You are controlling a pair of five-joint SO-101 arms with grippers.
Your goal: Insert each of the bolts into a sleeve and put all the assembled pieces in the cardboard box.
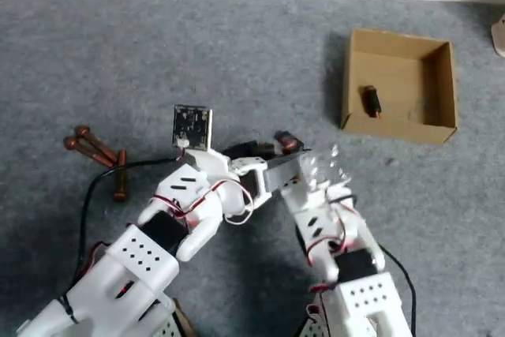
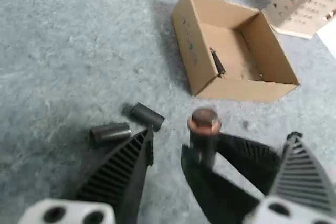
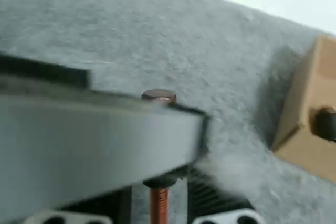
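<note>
My right claw: pinching the bolt, sleeve on, above mid-mat.
My left claw: spread, beside it.
Box: far right corner.
Method, my judgement: hold firm, clear the wall, release low.

Bright even light, soft faint shadows

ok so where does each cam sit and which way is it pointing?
High: fixed above the table, looking down; left arm and right arm enter from the bottom edge, cardboard box upper right.
Left wrist: on the left arm, looking past its own claw fingers toward the box.
Right wrist: on the right arm, looking along its own claw; a grey bar crosses close.
Shared: all three show the sleeved bolt and the box.
</note>
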